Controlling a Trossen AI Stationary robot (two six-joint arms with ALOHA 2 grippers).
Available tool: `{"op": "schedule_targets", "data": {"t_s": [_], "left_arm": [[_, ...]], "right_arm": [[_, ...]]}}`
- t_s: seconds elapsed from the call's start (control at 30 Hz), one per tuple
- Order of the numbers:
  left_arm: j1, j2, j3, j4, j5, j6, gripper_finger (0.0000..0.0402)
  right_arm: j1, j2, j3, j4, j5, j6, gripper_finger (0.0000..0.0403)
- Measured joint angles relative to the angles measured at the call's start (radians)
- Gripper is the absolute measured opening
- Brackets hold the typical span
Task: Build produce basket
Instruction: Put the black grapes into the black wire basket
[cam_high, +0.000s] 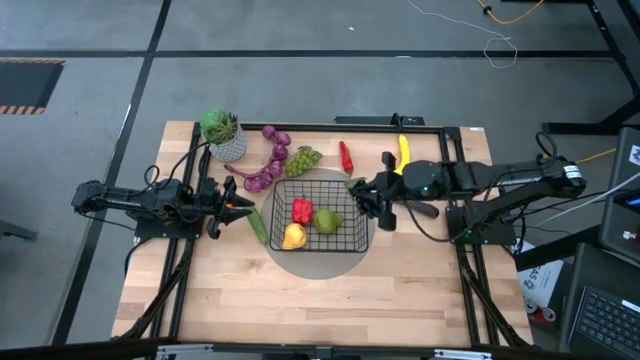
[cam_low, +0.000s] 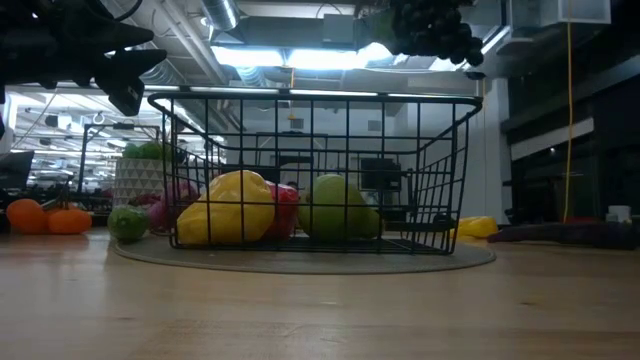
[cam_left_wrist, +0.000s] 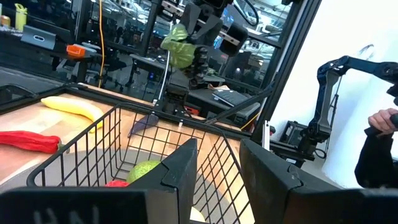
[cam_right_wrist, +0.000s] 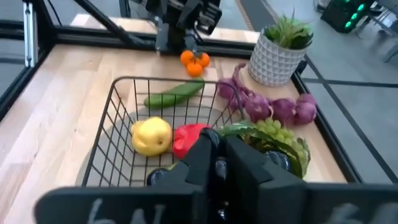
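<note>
Flanking the basket (cam_high: 322, 213): cucumber (cam_high: 258, 226), potted plant (cam_high: 223, 134).

Overhead light even in high view, table (cam_high: 300, 290) evenly lit, soft short shadows only. Low view backlit: ceiling strip lights (cam_low: 300, 55) blow out w/ glare, basket (cam_low: 315, 170) wires near-silhouette, top corners dark, foreground tabletop soft. Wrist views: own fingers (cam_left_wrist: 180, 174) blurred close up, white wall bright at one side.

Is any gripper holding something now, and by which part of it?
The right gripper holds the black grapes by their top, at the green leaf, above the basket. The left gripper, fingers apart, holds nothing.
</note>
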Motion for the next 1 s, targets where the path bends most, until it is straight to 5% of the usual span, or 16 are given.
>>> {"op": "schedule_targets", "data": {"t_s": [0.43, 1.0], "left_arm": [[0.000, 0.000, 0.000, 0.000, 0.000, 0.000, 0.0115], [0.000, 0.000, 0.000, 0.000, 0.000, 0.000, 0.0115]], "right_arm": [[0.000, 0.056, -0.021, 0.153, -0.001, 0.002, 0.0052], [0.002, 0.076, -0.022, 0.130, -0.001, 0.004, 0.0053]]}}
